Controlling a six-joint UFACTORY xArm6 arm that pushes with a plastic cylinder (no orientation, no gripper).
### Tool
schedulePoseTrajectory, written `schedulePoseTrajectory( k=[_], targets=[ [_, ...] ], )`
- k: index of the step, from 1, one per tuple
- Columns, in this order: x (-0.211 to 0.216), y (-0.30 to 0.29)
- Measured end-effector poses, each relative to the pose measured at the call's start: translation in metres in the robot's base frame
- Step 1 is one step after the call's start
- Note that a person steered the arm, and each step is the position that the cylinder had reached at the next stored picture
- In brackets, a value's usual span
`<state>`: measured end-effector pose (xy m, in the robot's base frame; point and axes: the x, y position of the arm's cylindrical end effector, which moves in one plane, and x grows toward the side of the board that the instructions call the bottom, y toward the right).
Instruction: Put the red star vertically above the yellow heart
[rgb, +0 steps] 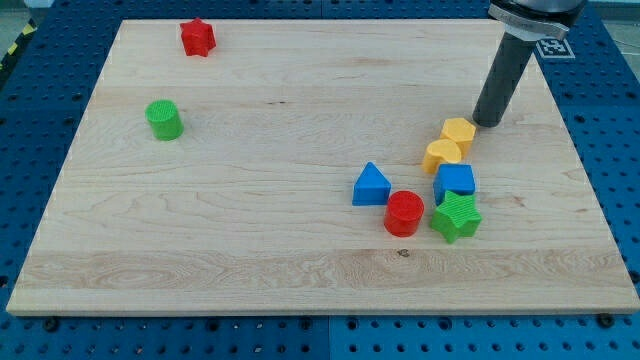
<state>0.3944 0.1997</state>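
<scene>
The red star (198, 38) lies near the board's top left corner. The yellow heart (442, 155) lies right of centre, touching a yellow hexagon-like block (459, 133) just above and to its right. My tip (487, 121) stands on the board just right of the yellow hexagon block, close to it, and far to the right of the red star.
A green cylinder (163, 119) stands at the left. A blue triangle (371, 185), a red cylinder (404, 213), a blue block (455, 182) and a green star (456, 216) cluster below the yellow heart. The wooden board (250, 250) lies on a blue perforated table.
</scene>
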Motion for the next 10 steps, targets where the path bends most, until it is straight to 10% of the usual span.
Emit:
schedulePoseTrajectory(
  k=[6,10],
  targets=[
    [-0.051,-0.145],
    [-0.083,-0.356]
  ],
)
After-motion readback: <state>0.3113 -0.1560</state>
